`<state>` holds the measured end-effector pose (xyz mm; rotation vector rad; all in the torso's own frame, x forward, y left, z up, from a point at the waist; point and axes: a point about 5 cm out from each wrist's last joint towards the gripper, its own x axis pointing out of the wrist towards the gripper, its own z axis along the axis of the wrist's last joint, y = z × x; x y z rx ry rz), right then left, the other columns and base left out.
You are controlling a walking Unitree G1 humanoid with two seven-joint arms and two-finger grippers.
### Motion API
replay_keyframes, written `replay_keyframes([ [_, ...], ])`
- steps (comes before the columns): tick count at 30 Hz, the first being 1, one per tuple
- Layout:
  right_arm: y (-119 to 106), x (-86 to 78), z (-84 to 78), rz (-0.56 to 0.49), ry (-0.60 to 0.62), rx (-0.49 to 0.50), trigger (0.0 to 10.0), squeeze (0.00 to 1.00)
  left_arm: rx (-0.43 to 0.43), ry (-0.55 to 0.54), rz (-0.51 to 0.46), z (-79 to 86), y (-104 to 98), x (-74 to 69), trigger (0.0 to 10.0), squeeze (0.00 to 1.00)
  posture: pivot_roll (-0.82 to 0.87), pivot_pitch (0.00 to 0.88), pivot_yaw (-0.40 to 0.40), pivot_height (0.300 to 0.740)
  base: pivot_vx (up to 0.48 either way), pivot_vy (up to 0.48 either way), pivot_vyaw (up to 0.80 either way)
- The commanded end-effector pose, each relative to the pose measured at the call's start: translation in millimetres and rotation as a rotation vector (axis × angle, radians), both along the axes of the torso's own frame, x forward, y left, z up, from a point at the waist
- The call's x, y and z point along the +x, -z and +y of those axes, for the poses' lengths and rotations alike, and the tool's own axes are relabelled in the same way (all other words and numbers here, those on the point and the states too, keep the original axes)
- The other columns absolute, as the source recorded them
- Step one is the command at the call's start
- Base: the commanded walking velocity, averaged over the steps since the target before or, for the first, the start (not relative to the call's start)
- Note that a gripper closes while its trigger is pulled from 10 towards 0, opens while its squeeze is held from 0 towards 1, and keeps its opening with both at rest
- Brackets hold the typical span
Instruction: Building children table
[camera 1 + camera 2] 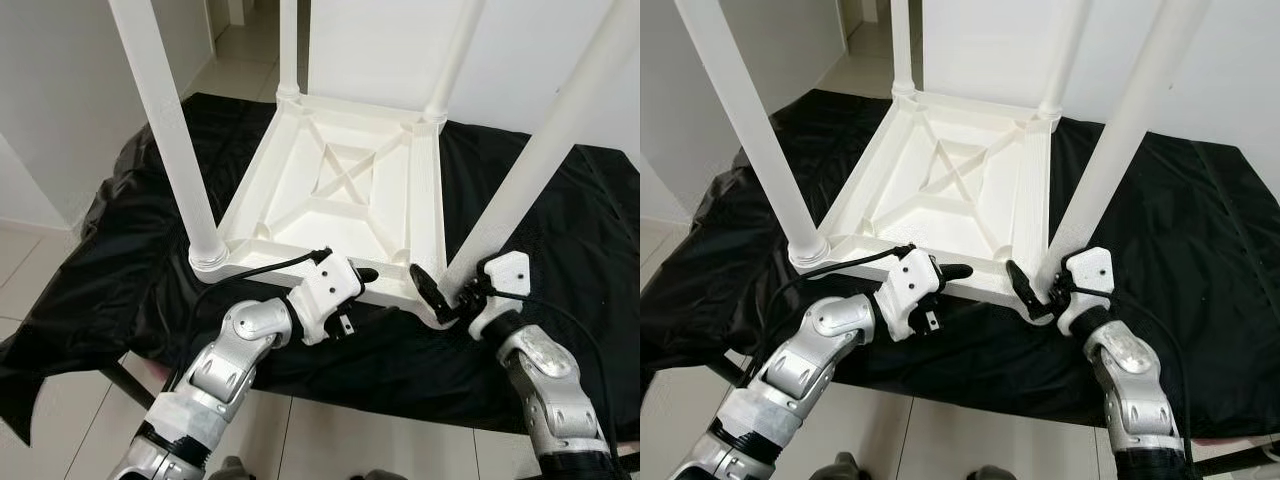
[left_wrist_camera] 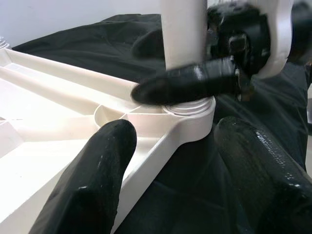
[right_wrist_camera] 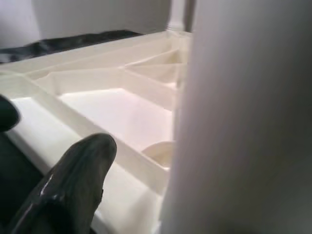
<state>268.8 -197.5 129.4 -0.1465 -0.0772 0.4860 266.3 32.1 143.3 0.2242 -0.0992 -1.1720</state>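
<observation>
Right pincer [image 1: 443, 294] straddles the base of the near-right white plastic tube leg [image 1: 530, 170], one black finger [image 3: 63, 187] on its inner side; the outer finger is hidden behind the leg, so whether the jaws press it cannot be told. Left pincer [image 1: 352, 290] sits at the near edge of the upturned white plastic children's table [image 1: 340, 190], jaws spread, one finger [image 2: 92, 175] over the ribbed underside and the other below the rim, gripping nothing.

The children's table lies upside down on a black sheet [image 1: 130, 260] covering the tabletop, set toward its far edge. Three legs stand in their corner sockets: near-left leg [image 1: 170, 130], far-left leg [image 1: 288, 45] and far-right leg [image 1: 455, 55].

Step in hand, as judged: seating or tightening the last leg in the near-right corner socket [image 2: 190, 109], with the left pincer placed to steady the frame. The next move likely calls for a firm closing on the leg and a turn or downward press while the frame is held against shifting.

Obstructions: the near-left leg crowds the left arm, and a black cable [image 1: 235, 275] trails across the frame edge. Beige floor tiles [image 1: 30, 270] lie beyond the tabletop's left edge.
</observation>
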Motion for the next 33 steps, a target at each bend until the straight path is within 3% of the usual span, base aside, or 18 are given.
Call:
replay_keyframes([
  [1, 5, 2.9, 1.1, 0.03, -0.031, -0.015, 3.6, 0.0, 0.001, 0.057, -0.011, -3.1, -3, -4.5, 10.0, 0.0, 0.05, 0.0, -0.048, 0.74, 0.0, 0.0, 0.0],
  [2, 6, 4.3, 1.5, 0.037, -0.04, -0.012, 3.6, 0.0, 0.0, 0.055, -0.011, -3.1, -3, -4.5, 10.0, 0.0, 0.05, 0.0, -0.048, 0.74, 0.0, 0.0, 0.0],
  [3, 9, 5.1, 1.2, 0.049, -0.051, -0.018, 0.0, 0.0, -0.001, 0.051, -0.012, -3.3, -3, -4.5, 10.0, 0.0, 0.05, 0.0, -0.054, 0.74, 0.0, 0.0, 0.0],
  [16, 12, 5.3, -7.2, 0.06, -0.054, -0.006, 0.0, 0.0, -0.008, 0.027, -0.012, -1.0, -4, -3.5, 10.0, 0.0, 0.06, 0.0, -0.066, 0.74, 0.0, 0.0, 0.0],
  [17, 10, 6.2, -7.5, 0.051, -0.034, 0.012, 10.0, 0.0, -0.008, 0.027, -0.013, -1.6, -5, -3.2, 10.0, 0.0, 0.06, 0.0, -0.066, 0.74, 0.0, 0.0, 0.0],
  [23, 8, 6.9, -5.8, 0.036, 0.025, 0.023, 10.0, 0.0, -0.01, 0.025, -0.016, -2.7, -5, -1.6, 10.0, 0.0, 0.06, 0.0, -0.066, 0.74, 0.0, 0.0, 0.0],
  [25, 9, 7.0, 0.2, 0.027, 0.138, 0.002, 10.0, 0.0, -0.01, 0.025, -0.019, -2.7, -6, -1.5, 10.0, 0.0, 0.06, 0.0, -0.065, 0.74, 0.0, 0.0, 0.0],
  [27, 9, 6.2, 3.3, 0.023, 0.173, 0.001, 10.0, 0.0, -0.01, 0.024, -0.019, -2.6, -6, -1.7, 10.0, 0.0, 0.06, 0.0, -0.065, 0.74, 0.0, 0.0, 0.0],
  [30, 9, 6.2, 3.3, 0.023, 0.173, 0.001, 10.0, 0.0, -0.01, 0.024, -0.019, -2.6, -6, -1.7, 10.0, 0.0, 0.06, 0.0, -0.065, 0.74, 0.0, 0.0, 0.0],
  [33, 12, 1.7, 17.3, 0.014, 0.301, 0.032, 10.0, 0.0, -0.007, 0.025, -0.016, -2.0, -5, -2.5, 10.0, 0.0, 0.05, 0.0, -0.055, 0.74, 0.0, 0.0, 0.0],
])
